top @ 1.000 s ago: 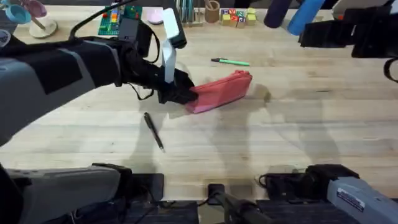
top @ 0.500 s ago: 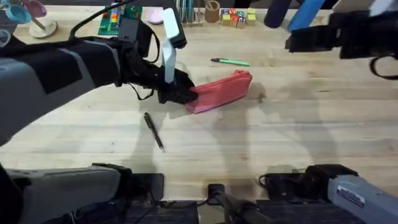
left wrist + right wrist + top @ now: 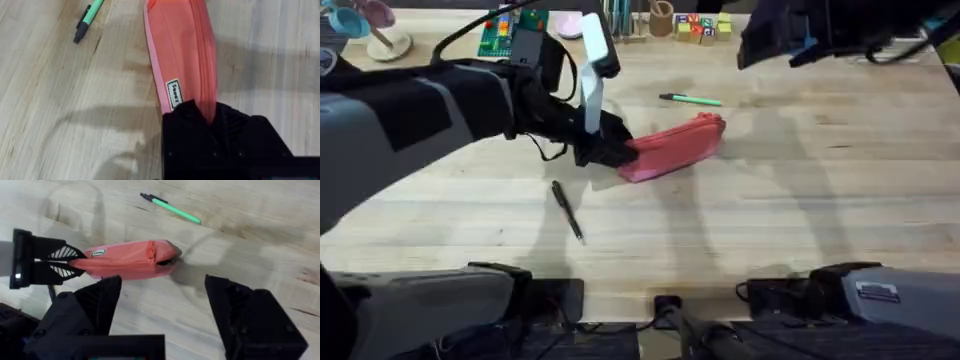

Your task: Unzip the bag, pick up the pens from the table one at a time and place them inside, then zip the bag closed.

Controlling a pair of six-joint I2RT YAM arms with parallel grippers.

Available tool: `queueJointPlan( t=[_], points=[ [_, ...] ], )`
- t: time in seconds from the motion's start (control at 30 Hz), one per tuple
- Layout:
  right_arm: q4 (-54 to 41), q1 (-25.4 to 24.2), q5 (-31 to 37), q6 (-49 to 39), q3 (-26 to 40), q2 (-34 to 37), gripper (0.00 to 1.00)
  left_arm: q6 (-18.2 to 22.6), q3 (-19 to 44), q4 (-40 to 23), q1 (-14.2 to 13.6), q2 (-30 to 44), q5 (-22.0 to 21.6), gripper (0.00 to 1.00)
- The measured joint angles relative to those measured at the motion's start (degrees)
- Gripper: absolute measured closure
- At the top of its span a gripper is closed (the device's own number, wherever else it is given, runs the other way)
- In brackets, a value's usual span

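The salmon-pink bag (image 3: 675, 147) lies slanted in the middle of the table (image 3: 800, 210), zipper edge upward. My left gripper (image 3: 612, 150) is shut on the bag's left end; in the left wrist view its black fingers (image 3: 210, 117) pinch the bag (image 3: 182, 45) near a small white label. The light green pen (image 3: 691, 99) lies just beyond the bag, and the black pen (image 3: 568, 210) lies nearer, to the left. My right gripper (image 3: 162, 287) hangs open high above the table, with the bag (image 3: 127, 260) and the green pen (image 3: 172, 208) below it.
Along the far edge stand a green board (image 3: 510, 35), coloured blocks (image 3: 700, 27), a wooden cup (image 3: 662, 18) and a pink-and-blue item (image 3: 365, 20) at the far left. The right arm (image 3: 820, 35) looms dark over the far right. Bare planks stretch right of the bag.
The right arm has swung leftward along the far edge, closer to the bag's side. The left gripper, bag and both pens have stayed put.
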Motion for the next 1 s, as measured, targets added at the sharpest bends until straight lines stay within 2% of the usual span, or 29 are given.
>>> queueJointPlan(
  t=[0.3,0.47,0.7,1.0],
  points=[
    [-7.2,0.7,0.0,0.0,16.1,11.9,0.005,0.0,0.0,0.0,0.0,0.0,0.0,0.958],
    [-9.4,0.7,0.0,-0.1,22.3,16.9,0.005,0.0,0.0,0.0,0.0,0.0,0.0,0.958],
    [-10.1,2.0,0.0,-0.4,23.5,20.5,0.005,0.0,-0.1,0.4,0.0,0.0,0.0,0.958],
    [-9.5,3.1,0.0,-0.7,23.5,20.8,0.005,0.0,-0.1,0.5,0.0,0.0,0.0,0.958]
  ],
)
